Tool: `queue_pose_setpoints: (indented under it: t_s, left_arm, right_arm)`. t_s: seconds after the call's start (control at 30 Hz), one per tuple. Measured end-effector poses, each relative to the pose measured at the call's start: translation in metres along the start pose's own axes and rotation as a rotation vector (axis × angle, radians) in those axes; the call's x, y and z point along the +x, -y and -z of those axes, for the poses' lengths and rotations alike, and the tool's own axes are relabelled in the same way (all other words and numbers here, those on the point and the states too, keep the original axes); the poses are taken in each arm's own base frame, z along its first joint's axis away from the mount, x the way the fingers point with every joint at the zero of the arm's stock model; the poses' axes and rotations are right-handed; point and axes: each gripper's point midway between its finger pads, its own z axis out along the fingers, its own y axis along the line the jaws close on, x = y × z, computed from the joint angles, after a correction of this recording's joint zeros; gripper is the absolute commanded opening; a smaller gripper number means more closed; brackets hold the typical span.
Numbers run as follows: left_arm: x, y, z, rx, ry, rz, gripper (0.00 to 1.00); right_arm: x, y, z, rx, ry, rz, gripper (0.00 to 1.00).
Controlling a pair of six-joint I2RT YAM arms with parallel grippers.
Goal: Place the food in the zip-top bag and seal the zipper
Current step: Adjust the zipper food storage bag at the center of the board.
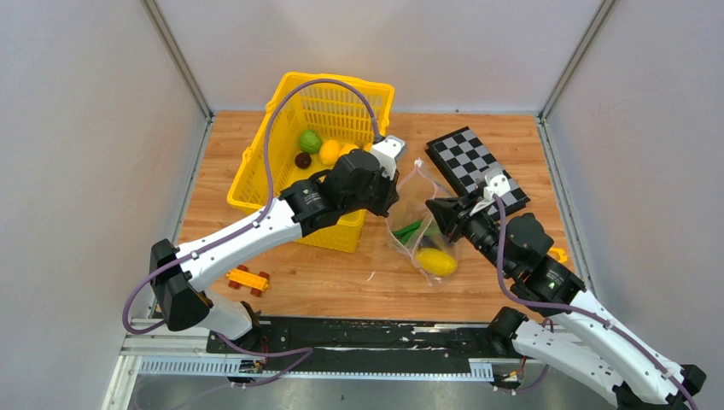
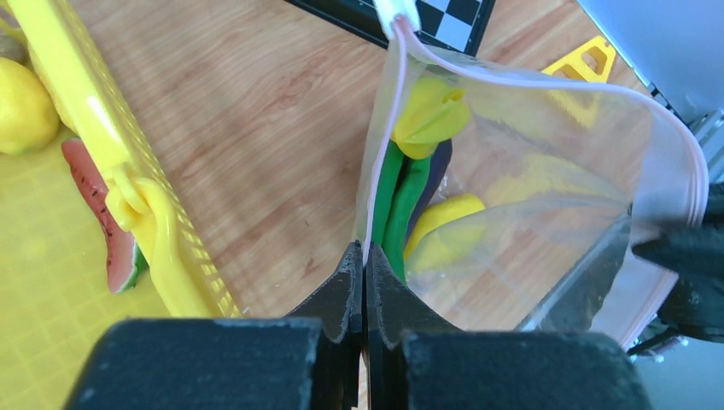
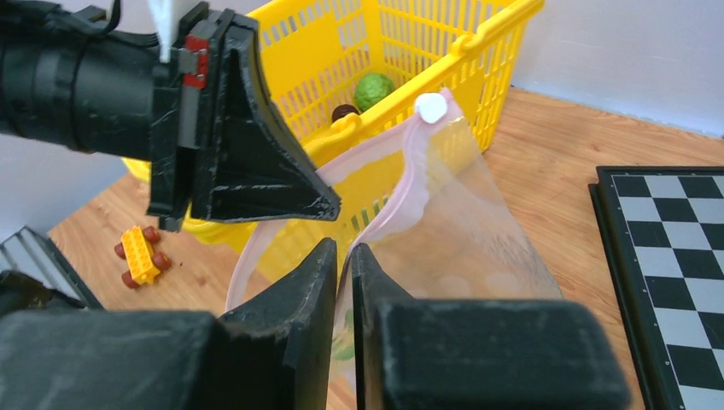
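Observation:
The clear zip-top bag point(image 1: 420, 229) hangs open between my two grippers over the wood table. My left gripper point(image 2: 365, 253) is shut on the near side of its pink zipper point(image 2: 546, 82) rim. My right gripper point(image 3: 342, 253) is slightly open around the opposite rim, below the white slider point(image 3: 429, 108). Inside the bag are long green pods point(image 2: 398, 201), a purple eggplant point(image 2: 437, 169) and yellow fruits point(image 2: 444, 232). A lemon point(image 2: 21, 107) and a watermelon slice point(image 2: 113, 232) lie in the yellow basket point(image 1: 318, 109), with a green ball point(image 1: 310, 140) and a dark ball point(image 1: 302, 160).
The basket stands just left of the bag, below my left arm. A chequerboard point(image 1: 476, 165) lies at the back right, beside the right gripper. An orange toy car point(image 1: 248, 279) sits at the front left. A small yellow object point(image 1: 559, 254) lies near the right edge.

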Motion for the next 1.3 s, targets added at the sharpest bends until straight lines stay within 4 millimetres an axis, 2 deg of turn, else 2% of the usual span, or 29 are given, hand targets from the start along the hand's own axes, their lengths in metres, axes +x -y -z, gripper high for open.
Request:
queue_pose_setpoints:
  t_s: [0.03, 0.1, 0.13, 0.23, 0.43, 0.57, 0.77, 0.87, 0.97, 1.13, 1.3]
  left_arm:
    - [-0.002, 0.0, 0.0, -0.004, 0.007, 0.004, 0.0]
    - [-0.005, -0.001, -0.001, -0.01, 0.019, 0.01, 0.0]
    - [-0.005, -0.001, -0.001, -0.012, 0.022, 0.011, 0.0]
    - [-0.006, -0.001, -0.001, -0.014, 0.026, 0.013, 0.0]
    - [-0.009, 0.0, -0.001, -0.008, 0.037, 0.014, 0.0]
    - [-0.012, 0.002, -0.001, 0.001, 0.044, 0.015, 0.0]
    - [-0.014, 0.005, 0.0, 0.014, 0.048, 0.015, 0.0]
    - [-0.015, 0.006, 0.0, 0.021, 0.049, 0.016, 0.0]
    - [-0.014, 0.006, 0.0, 0.022, 0.048, 0.016, 0.0]
    - [-0.015, 0.006, 0.0, 0.022, 0.049, 0.016, 0.0]
    - [-0.016, 0.006, 0.0, 0.019, 0.057, 0.018, 0.0]
  right_arm:
    - [0.001, -0.002, 0.001, -0.011, -0.018, 0.008, 0.19]
    - [0.0, -0.005, 0.002, -0.027, -0.047, 0.019, 0.31]
    - [-0.001, -0.006, 0.003, -0.029, -0.056, 0.021, 0.41]
    - [0.0, -0.006, 0.003, -0.021, -0.098, 0.027, 0.53]
    - [-0.001, -0.002, 0.001, 0.025, -0.184, 0.029, 0.63]
    - [-0.002, 0.002, -0.004, 0.068, -0.221, 0.027, 0.64]
    - [-0.014, 0.014, -0.016, 0.163, -0.257, 0.027, 0.53]
    - [-0.014, 0.022, -0.022, 0.204, -0.285, 0.03, 0.38]
    - [-0.005, 0.027, -0.025, 0.223, -0.329, 0.037, 0.22]
    - [0.004, 0.026, -0.021, 0.212, -0.37, 0.034, 0.01]
    - [0.006, 0.024, -0.014, 0.189, -0.364, 0.028, 0.0]
